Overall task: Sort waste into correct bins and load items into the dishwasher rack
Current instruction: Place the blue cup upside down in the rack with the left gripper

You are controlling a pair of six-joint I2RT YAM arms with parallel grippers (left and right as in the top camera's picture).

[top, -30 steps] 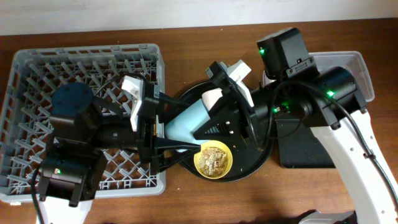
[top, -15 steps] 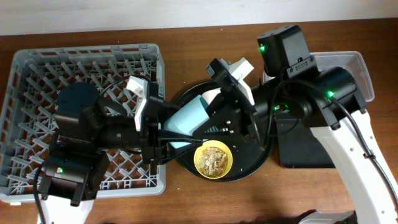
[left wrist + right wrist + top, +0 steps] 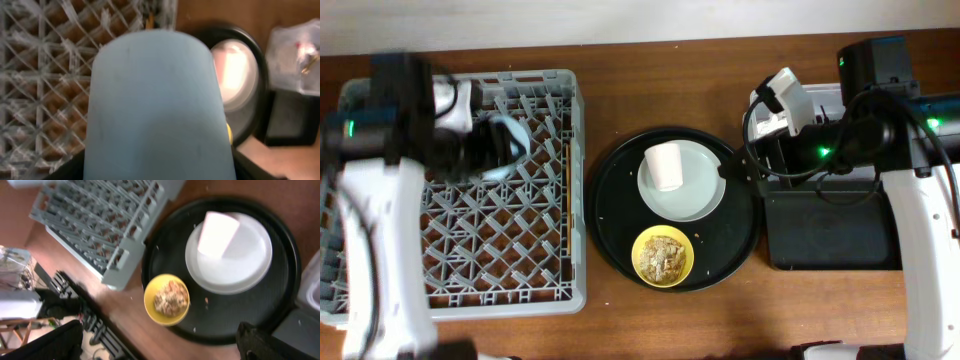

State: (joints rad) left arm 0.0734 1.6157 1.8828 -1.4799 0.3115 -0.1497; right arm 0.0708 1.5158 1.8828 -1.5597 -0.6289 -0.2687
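My left gripper (image 3: 490,146) hangs over the dishwasher rack (image 3: 380,270), shut on the light-blue cup (image 3: 506,148). That cup (image 3: 157,105) fills the left wrist view and hides the jaws. My right gripper (image 3: 745,165) is open and empty at the right rim of the round black tray (image 3: 610,225); its dark fingers (image 3: 260,342) stand wide apart. On the tray, the pink cup (image 3: 663,165) lies on the pale plate (image 3: 695,200). The yellow bowl (image 3: 663,256) in front of it holds crumbly food scraps (image 3: 170,297). Thin chopsticks (image 3: 568,160) lie in the rack by its right wall.
The shallow black rectangular tray (image 3: 825,235) sits right of the round tray. The clear tub (image 3: 905,110) lies behind it, largely under my right arm. Bare wooden table (image 3: 650,75) runs between the rack and the round tray and along the front edge.
The right gripper let go of the light-blue cup, opened, and drew back right. The left arm carried the cup from the tray to over the rack. The pink cup and plate came into view.
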